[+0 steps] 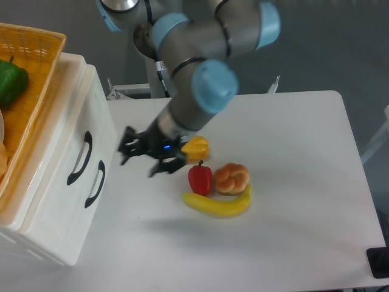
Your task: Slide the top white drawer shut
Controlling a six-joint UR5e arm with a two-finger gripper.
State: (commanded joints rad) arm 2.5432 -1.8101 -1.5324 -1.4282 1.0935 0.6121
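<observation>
- Orange basket [36, 67]: on the cabinet top, well left of the gripper, holding a green pepper [12, 82].
- Top white drawer [73, 146]: left of the gripper, its front with the black handle [81, 158] apparently standing slightly proud of the cabinet.
- Lower drawer [76, 207]: below-left, matching handle.
- Gripper [141, 157]: fingers spread apart, holding nothing, pointed at the drawer fronts, apart from them.
- Red pepper [200, 177], bun [232, 177], banana [217, 205], yellow item [197, 146]: just right of the gripper.
- Risk: an off-centre push could snag the handle or shift the whole cabinet.
</observation>
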